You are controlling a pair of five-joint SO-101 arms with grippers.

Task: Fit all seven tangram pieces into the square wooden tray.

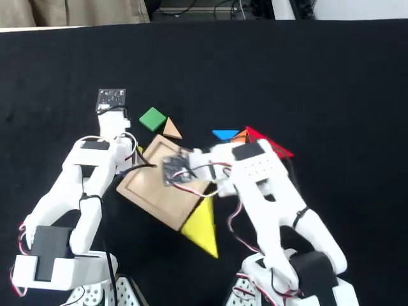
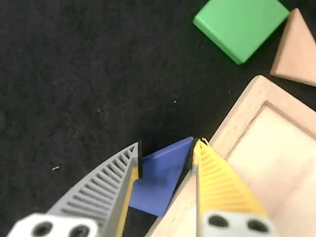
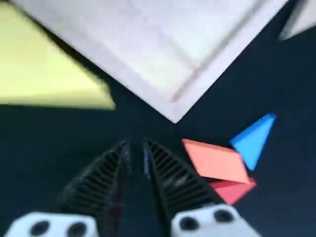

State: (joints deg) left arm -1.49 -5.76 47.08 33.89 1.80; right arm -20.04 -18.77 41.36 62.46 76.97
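while low, left gripper point(image 2: 168, 145) clasps piece point(image 2: 157, 183)

Counting off now: one square wooden tray point(image 1: 153, 191). Tangram pieces, seven in all, and here they come. Triangles first, four of them: one big yellow triangle point(image 1: 202, 224), one tan triangle point(image 1: 172, 130), one light blue triangle point(image 1: 224, 134), one red triangle point(image 1: 256, 135). One green square point(image 1: 152, 119). One orange parallelogram point(image 3: 216, 160). And the seventh, one dark blue piece point(image 2: 158, 173), shape half hidden. Arms, two: left arm point(image 1: 70, 191), right arm point(image 1: 268, 191). Grippers, two as well: left gripper point(image 2: 168, 145), right gripper point(image 3: 137, 143)
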